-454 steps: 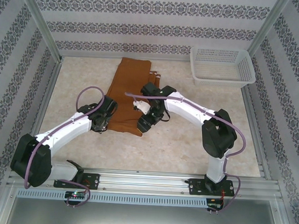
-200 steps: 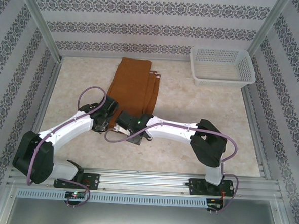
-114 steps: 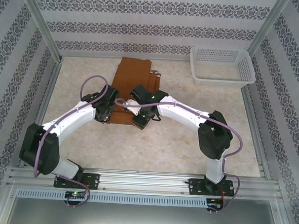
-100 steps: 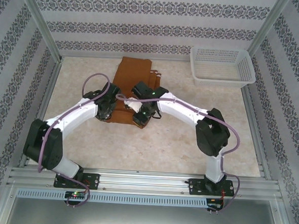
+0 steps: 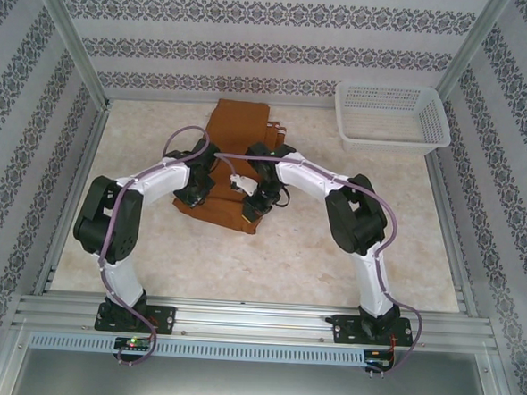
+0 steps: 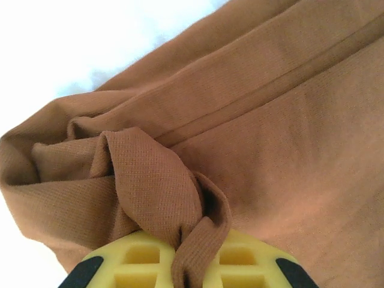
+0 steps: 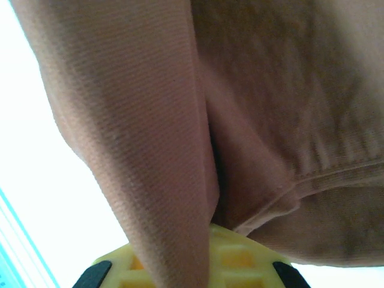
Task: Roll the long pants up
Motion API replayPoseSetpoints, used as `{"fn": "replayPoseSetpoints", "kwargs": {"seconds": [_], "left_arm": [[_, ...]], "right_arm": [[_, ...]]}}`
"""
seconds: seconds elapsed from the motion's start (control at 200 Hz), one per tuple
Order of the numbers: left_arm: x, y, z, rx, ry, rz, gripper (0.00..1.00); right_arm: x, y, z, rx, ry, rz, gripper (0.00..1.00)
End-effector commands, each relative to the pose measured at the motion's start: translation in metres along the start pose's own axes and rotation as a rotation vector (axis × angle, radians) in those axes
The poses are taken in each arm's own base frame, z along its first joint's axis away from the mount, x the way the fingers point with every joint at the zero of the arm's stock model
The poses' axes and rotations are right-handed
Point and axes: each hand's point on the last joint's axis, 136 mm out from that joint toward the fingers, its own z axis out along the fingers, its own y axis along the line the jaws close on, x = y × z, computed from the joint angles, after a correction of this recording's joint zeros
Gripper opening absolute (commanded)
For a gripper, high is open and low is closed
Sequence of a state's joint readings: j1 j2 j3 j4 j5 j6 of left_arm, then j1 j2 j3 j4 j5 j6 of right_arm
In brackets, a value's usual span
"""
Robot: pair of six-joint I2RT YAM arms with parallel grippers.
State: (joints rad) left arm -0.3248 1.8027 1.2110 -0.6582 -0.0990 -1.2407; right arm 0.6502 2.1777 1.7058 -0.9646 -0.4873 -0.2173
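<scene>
At back right, the basket (image 5: 394, 139) sits apart from the long pants (image 5: 236, 129).

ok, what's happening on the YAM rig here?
Both arms are working the rust-brown long pants, which lie on the table. The left gripper and right gripper are each shut on a pinch of fabric at the near end. The roll looks barely begun; the far part lies flat.

No readable text, no labels or brand marks, no numbers, no signs anywhere
</scene>
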Motion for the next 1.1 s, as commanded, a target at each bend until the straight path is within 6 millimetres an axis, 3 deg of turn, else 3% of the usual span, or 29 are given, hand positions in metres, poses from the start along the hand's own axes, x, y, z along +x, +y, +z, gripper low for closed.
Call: {"fn": "replayPoseSetpoints", "kwargs": {"seconds": [0.0,0.05,0.12,0.195,0.28,0.425,0.525,0.649,0.859,1.094], "left_arm": [[-0.048,0.040,0.018,-0.163,-0.127,-0.001,0.10],[-0.049,0.042,0.022,-0.171,-0.122,-0.001,0.09],[-0.049,0.041,0.026,-0.167,-0.111,-0.005,0.09],[-0.048,0.037,0.028,-0.157,-0.098,-0.005,0.10],[-0.047,0.032,0.027,-0.149,-0.087,-0.005,0.10],[-0.049,0.025,0.022,-0.126,-0.083,-0.005,0.10],[-0.049,0.022,0.021,-0.112,-0.076,-0.011,0.10],[-0.044,0.021,0.022,-0.103,-0.056,-0.015,0.10],[-0.043,0.018,0.020,-0.085,-0.046,-0.010,0.10],[-0.040,0.017,0.019,-0.071,-0.033,-0.014,0.10]], "right_arm": [[0.071,-0.034,-0.003,0.092,0.212,0.149,0.11],[0.070,-0.041,-0.002,0.120,0.193,0.150,0.19],[0.067,-0.049,-0.004,0.182,0.168,0.142,0.54],[0.058,-0.045,-0.015,0.260,0.114,0.101,0.65],[0.043,-0.028,-0.041,0.375,0.028,0.031,0.67],[0.020,0.023,-0.073,0.509,-0.102,-0.108,0.67],[0.004,0.063,-0.072,0.539,-0.165,-0.202,0.67],[-0.013,0.095,-0.051,0.608,-0.184,-0.337,0.68],[-0.027,0.093,-0.002,0.762,-0.095,-0.475,0.73],[-0.053,0.084,0.021,0.877,-0.089,-0.539,0.74]]}}
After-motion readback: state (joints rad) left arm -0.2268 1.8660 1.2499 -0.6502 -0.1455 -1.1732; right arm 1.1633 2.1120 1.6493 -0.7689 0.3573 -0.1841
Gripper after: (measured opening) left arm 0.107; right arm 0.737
